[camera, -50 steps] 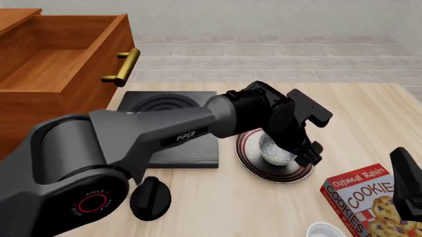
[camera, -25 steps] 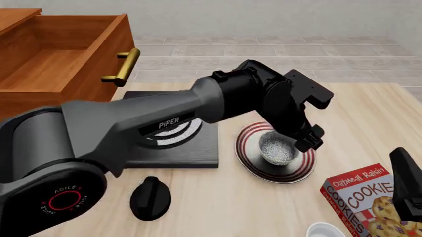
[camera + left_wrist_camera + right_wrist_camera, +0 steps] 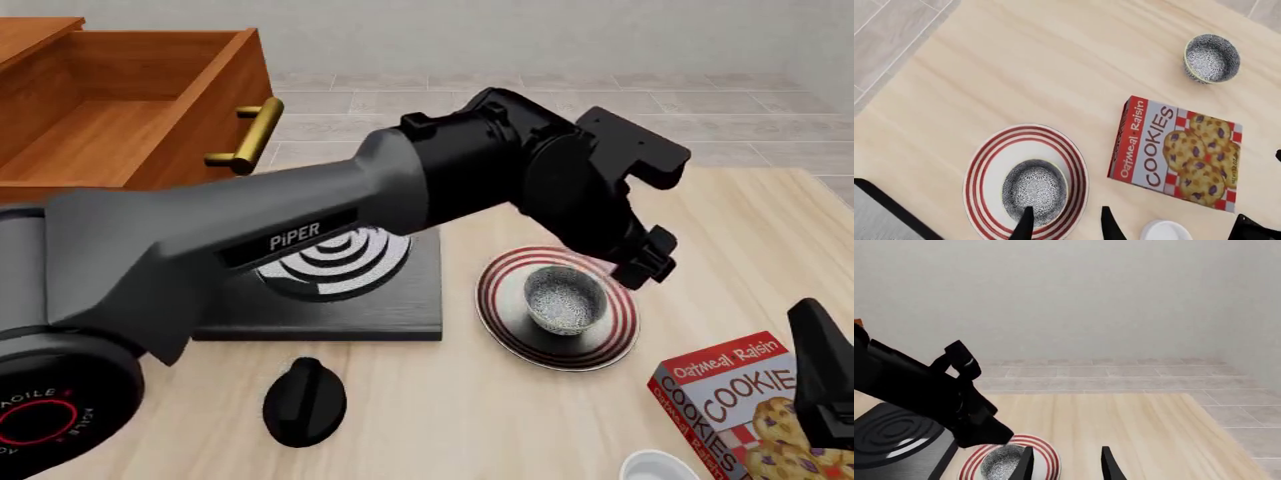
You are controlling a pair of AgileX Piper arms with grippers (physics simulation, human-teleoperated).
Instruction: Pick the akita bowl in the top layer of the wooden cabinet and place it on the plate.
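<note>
The akita bowl [image 3: 563, 300] sits upright in the middle of the red-ringed plate [image 3: 498, 292]. In the front view my left gripper [image 3: 646, 262] hangs above and just right of the bowl, open and holding nothing. The left wrist view looks down on the bowl [image 3: 1034, 187] and the plate [image 3: 981, 170], with the gripper [image 3: 1066, 227] open over the plate's edge. At the far left, the top layer [image 3: 134, 120] of the wooden cabinet [image 3: 27, 35] is pulled out and looks empty. My right gripper [image 3: 1066, 465] is open and low at the right; its view shows the plate [image 3: 1047, 452].
A black stove [image 3: 400, 300] lies left of the plate, with a black knob-shaped object [image 3: 304, 400] in front of it. A cookie box [image 3: 734, 400] and a white cup [image 3: 661, 468] stand at the front right. A second patterned bowl [image 3: 1212, 57] sits beyond the box.
My left gripper has let go of the bowl and risen up and to the right. The bowl stays on the plate. The right arm has not moved.
</note>
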